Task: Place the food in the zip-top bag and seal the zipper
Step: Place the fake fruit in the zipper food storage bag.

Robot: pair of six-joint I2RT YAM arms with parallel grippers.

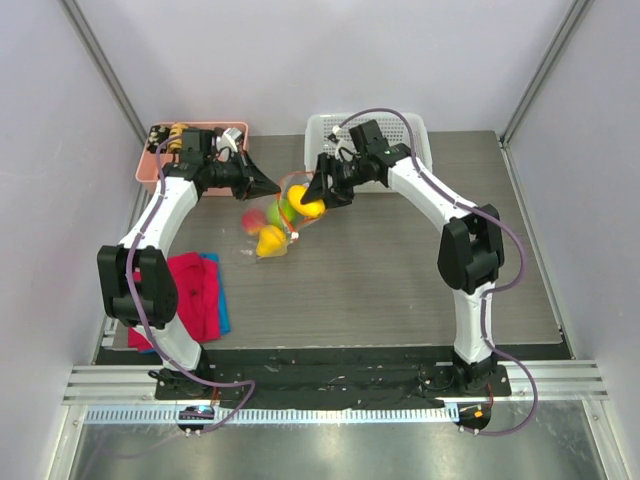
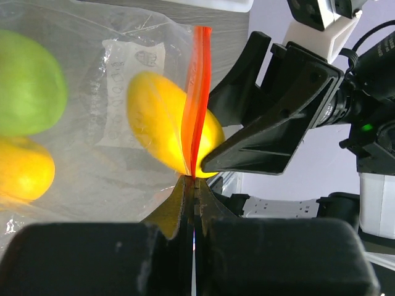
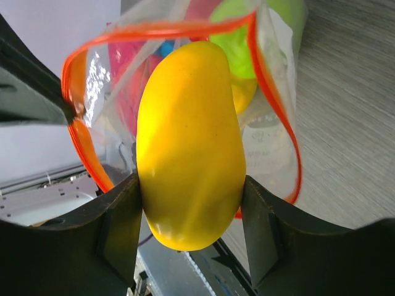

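Observation:
The clear zip-top bag (image 1: 268,225) hangs lifted above the table, its orange-red zipper (image 3: 271,92) gaping open. My left gripper (image 1: 272,186) is shut on the zipper strip (image 2: 199,98) at one end of the mouth. My right gripper (image 1: 318,203) is shut on a yellow mango (image 3: 191,142) and holds it at the bag's open mouth. The same mango shows behind the strip in the left wrist view (image 2: 166,120). Inside the bag lie a green apple (image 2: 28,83), a yellow pear-shaped fruit and a red fruit (image 1: 253,218).
A pink bin (image 1: 150,165) with small items stands at the back left. A white basket (image 1: 420,135) stands at the back centre. A red-pink cloth (image 1: 195,290) on a blue one lies at the left. The table's front edge is black.

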